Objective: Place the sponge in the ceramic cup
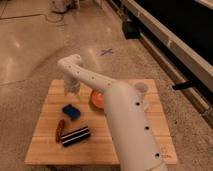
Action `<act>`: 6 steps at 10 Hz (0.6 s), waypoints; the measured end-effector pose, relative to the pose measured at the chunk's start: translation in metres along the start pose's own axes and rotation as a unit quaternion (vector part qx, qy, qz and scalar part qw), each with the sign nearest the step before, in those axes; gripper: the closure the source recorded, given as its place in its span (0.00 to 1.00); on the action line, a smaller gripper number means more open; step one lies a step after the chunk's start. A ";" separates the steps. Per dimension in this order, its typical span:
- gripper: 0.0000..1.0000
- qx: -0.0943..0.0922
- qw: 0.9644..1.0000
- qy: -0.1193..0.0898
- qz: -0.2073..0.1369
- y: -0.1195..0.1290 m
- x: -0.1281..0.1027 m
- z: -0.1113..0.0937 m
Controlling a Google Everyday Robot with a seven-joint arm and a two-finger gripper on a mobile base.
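Note:
The dark-blue sponge [71, 111] lies flat on the wooden table [50, 150], left of centre. The small white ceramic cup [140, 87] stands near the table's back right corner, partly hidden behind my arm. My gripper [71, 88] hangs from the bent white arm over the back left part of the table. It is above and a little behind the sponge, not touching it, and far to the left of the cup.
An orange bowl [97, 98] sits mid-table, half hidden by my arm [125, 120]. A red elongated item [60, 130] and a black-and-white striped bar [76, 136] lie in front of the sponge. A speckled floor surrounds the low table, with a dark ledge at right.

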 end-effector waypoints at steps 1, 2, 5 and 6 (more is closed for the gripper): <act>0.36 0.000 1.000 0.000 0.000 0.000 0.000 0.000; 0.36 0.001 1.000 0.001 0.000 0.000 0.000 -0.001; 0.36 0.000 1.000 0.001 0.000 0.000 0.000 -0.001; 0.36 0.000 1.000 0.001 0.000 0.000 0.000 -0.001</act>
